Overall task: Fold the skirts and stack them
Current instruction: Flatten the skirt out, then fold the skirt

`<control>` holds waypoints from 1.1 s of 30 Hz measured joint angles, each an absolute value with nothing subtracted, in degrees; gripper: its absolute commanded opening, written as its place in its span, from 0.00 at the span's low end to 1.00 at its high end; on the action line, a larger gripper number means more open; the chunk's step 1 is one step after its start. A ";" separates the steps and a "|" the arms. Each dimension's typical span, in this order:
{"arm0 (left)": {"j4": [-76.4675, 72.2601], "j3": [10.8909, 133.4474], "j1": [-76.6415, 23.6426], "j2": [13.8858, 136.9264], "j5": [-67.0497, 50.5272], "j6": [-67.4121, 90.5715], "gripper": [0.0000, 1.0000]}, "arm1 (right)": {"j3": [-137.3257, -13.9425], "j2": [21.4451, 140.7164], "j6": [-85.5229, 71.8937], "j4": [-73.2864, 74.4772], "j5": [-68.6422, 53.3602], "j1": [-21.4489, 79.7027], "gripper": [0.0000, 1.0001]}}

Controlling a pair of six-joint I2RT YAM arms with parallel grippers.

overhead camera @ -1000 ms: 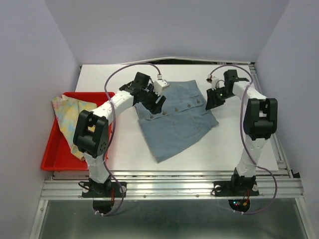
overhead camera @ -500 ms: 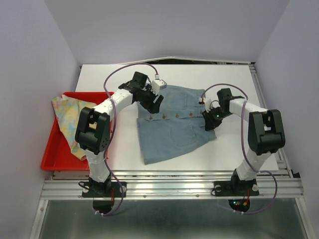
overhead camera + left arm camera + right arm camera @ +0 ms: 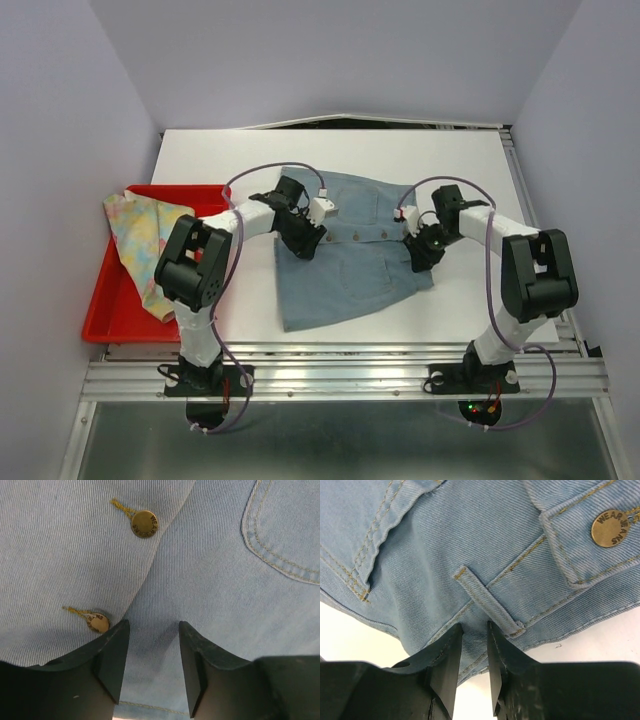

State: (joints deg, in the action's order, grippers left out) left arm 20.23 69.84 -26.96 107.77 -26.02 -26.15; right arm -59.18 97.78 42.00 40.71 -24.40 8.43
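Here, your left claw (image 3: 153,625) half open astride the denim skirt (image 3: 350,260) by its buttons (image 3: 145,524), on the tabletop (image 3: 460,160), your right claw (image 3: 475,627) nearly closed, over its waist edge, floral skirt (image 3: 140,235) in the red tray (image 3: 100,322).

Denim skirt (image 3: 350,250): light blue twill cloth, matt, fine diagonal rib, tan stitching. Its buttons (image 3: 144,523): brass-look metal, dull sheen, embossed lettering. Floral skirt (image 3: 140,235): thin soft cloth, matt. Tray (image 3: 103,318): red plastic, smooth. Tabletop (image 3: 460,160): white, matt. Left gripper (image 3: 152,627) jaws: dark matt plastic.
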 measured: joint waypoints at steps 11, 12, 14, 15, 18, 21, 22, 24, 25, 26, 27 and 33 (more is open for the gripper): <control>25.80 66.06 -28.14 103.13 -28.25 -30.02 0.77 | -53.52 91.05 47.79 49.76 -23.38 14.24 0.45; 27.09 66.43 -28.01 102.37 -28.82 -30.11 0.80 | -53.60 90.80 47.64 50.68 -23.42 14.46 0.50; 29.15 68.25 -27.14 100.71 -30.79 -30.50 0.99 | -55.94 90.59 45.58 53.23 -23.35 14.55 0.65; 30.09 70.19 -26.37 100.16 -31.59 -30.41 0.99 | -57.71 90.74 45.19 53.93 -23.46 14.22 0.68; 28.99 79.83 -22.41 99.59 -33.91 -29.58 0.98 | -67.88 91.83 41.23 54.15 -25.43 12.27 0.85; 25.30 89.62 -18.46 100.62 -34.63 -28.45 0.98 | -80.73 95.24 36.60 50.85 -28.45 9.45 0.94; 22.63 95.29 -16.25 102.17 -34.65 -27.55 0.99 | -82.19 95.83 35.92 50.26 -28.69 8.75 0.93; 20.86 101.54 -14.46 105.47 -35.11 -25.69 0.98 | -88.62 99.00 32.67 49.08 -29.23 6.83 0.90; 19.62 105.30 -13.91 108.14 -35.46 -24.88 0.96 | -92.16 101.21 30.98 48.12 -29.15 5.87 0.89; 18.52 109.01 -13.43 111.00 -35.81 -23.59 0.93 | -94.35 102.89 29.76 46.96 -29.12 5.15 0.88; 17.37 113.51 -12.91 115.18 -36.45 -21.69 0.86 | -98.39 106.89 27.79 45.43 -29.08 3.64 0.86; 14.20 123.13 -11.27 133.32 -38.37 -14.48 0.75 | -109.01 123.09 23.75 41.78 -28.49 -0.80 0.77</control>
State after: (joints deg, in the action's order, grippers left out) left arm 14.20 123.13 -11.27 133.32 -38.37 -14.48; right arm -109.01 123.09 23.75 41.78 -28.49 -0.80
